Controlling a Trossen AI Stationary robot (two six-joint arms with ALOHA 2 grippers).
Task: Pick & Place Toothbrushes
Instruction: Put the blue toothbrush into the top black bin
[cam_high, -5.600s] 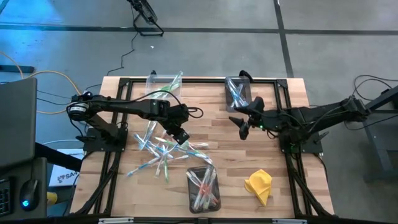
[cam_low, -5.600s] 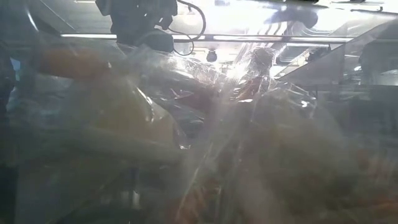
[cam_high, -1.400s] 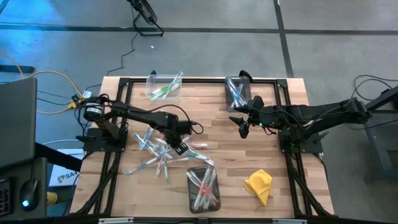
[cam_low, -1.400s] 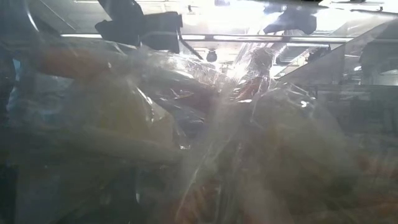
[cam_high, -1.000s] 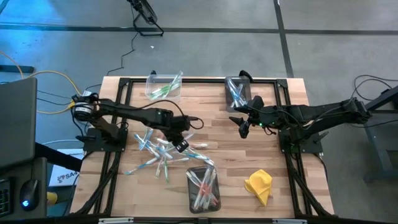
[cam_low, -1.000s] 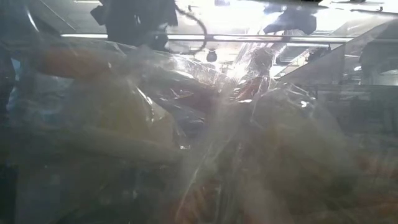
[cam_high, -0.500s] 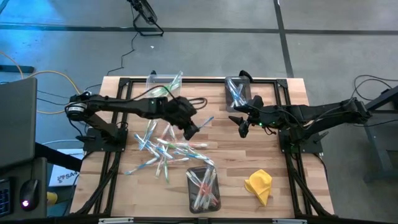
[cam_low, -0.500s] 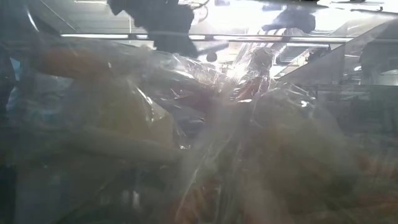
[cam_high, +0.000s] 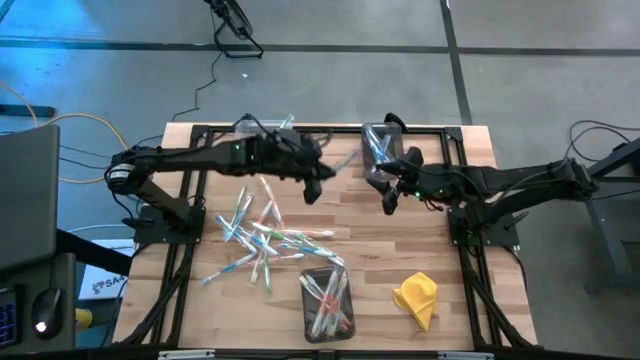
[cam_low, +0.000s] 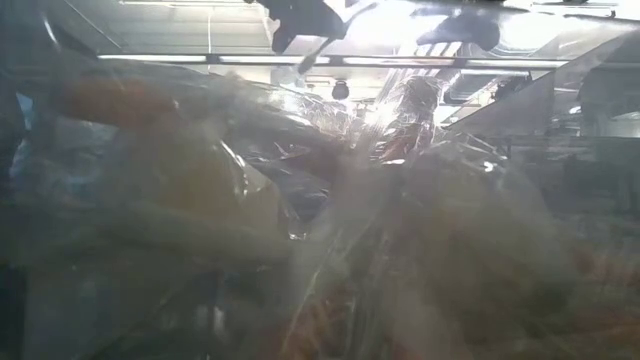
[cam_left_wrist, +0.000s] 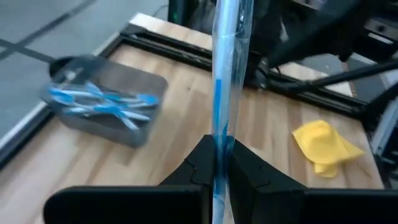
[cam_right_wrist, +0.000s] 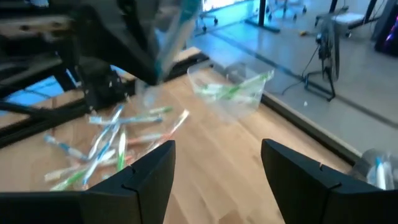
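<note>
Toothbrushes (cam_high: 262, 238) left; cloth (cam_high: 416, 298) right; bin (cam_high: 327, 300) between.

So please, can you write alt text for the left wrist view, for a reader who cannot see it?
The left tool is shut on a wrapped blue toothbrush that stands straight up from its fingers, above a wooden table. Behind it, a clear bin holds more blue toothbrushes, and a yellow cloth lies on the other side.

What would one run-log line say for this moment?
left end effector: shut on blue toothbrush, carried near bin of blue ones | right end effector: open, waiting
</note>
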